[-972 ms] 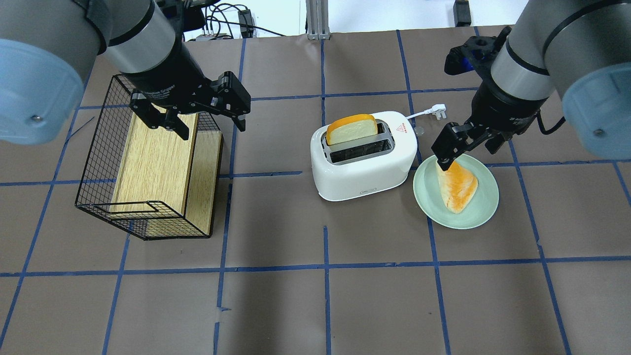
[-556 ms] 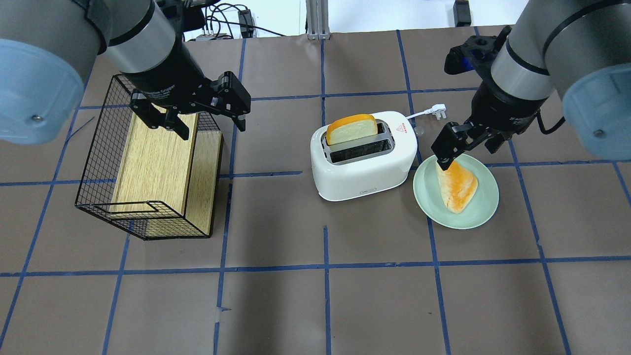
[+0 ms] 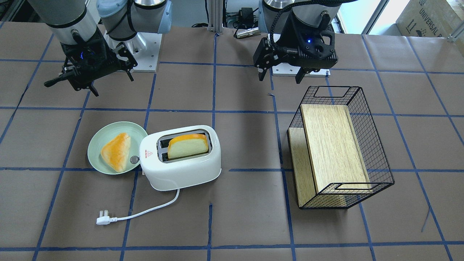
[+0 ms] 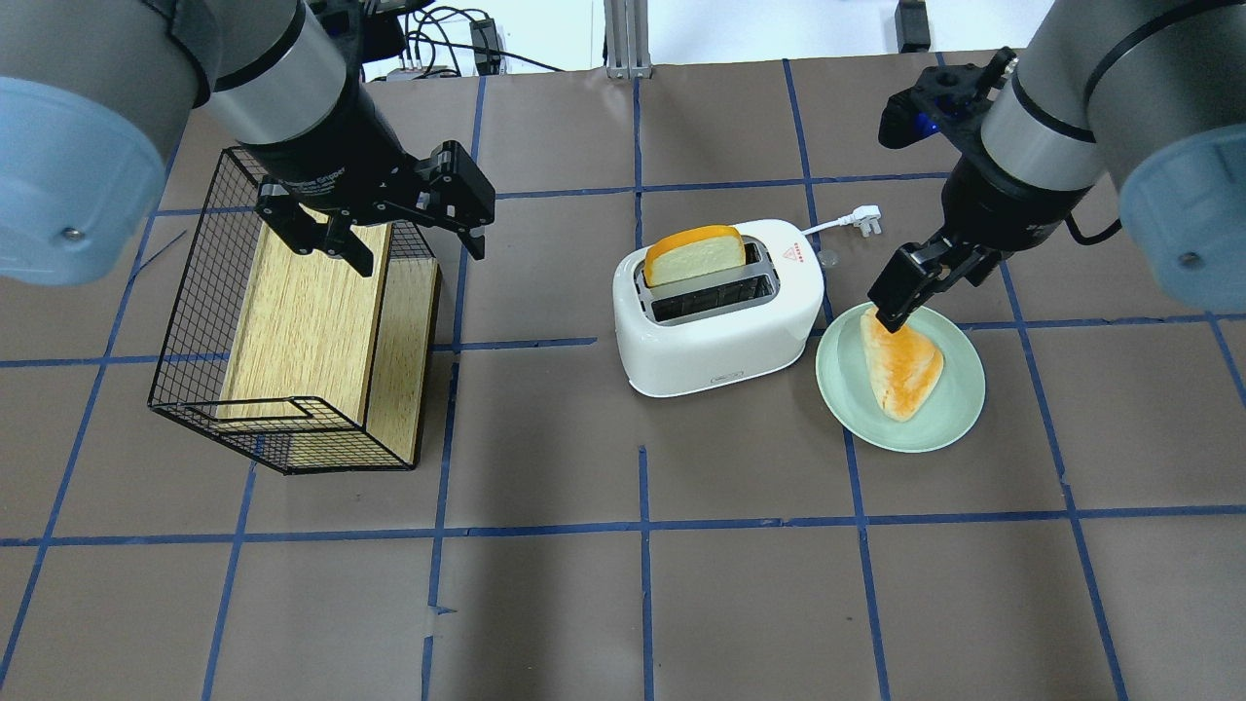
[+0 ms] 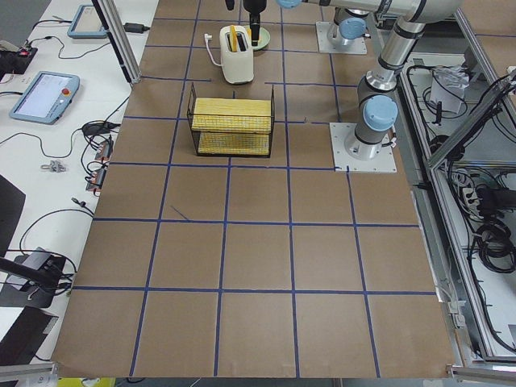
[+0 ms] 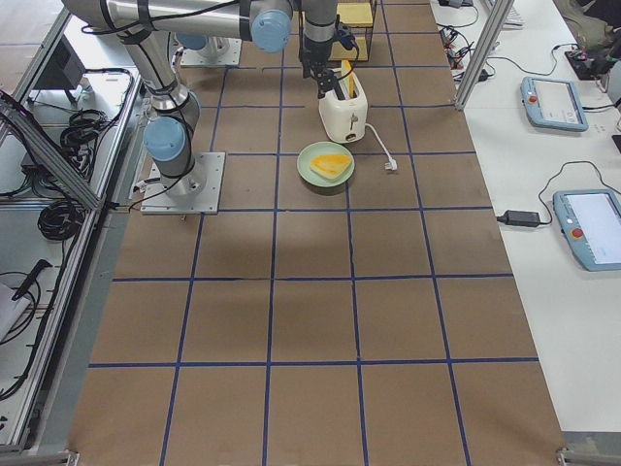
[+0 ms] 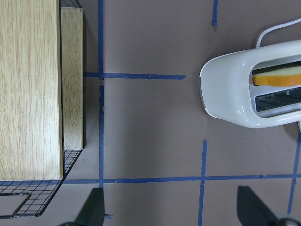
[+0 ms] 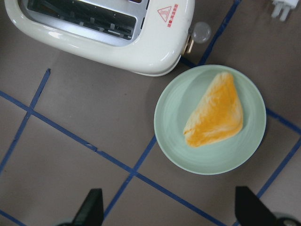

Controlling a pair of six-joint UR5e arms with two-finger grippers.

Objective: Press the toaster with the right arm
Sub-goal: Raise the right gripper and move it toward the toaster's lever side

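Observation:
The white two-slot toaster stands mid-table, and it also shows in the front view and the right wrist view. A bread slice stands in its far slot. Its small grey lever knob sits on the end that faces the plate, and it also shows in the right wrist view. My right gripper is open and empty. It hovers above the plate's far rim, to the right of the knob and apart from it. My left gripper is open and empty over the basket's far right corner.
A pale green plate with a bun lies right beside the toaster's knob end. The toaster's cord and plug lie behind it. A black wire basket holding a wooden box stands at the left.
My right gripper has shifted slightly to the right and back, a little farther from the toaster. The left arm, toaster and plate have not moved.

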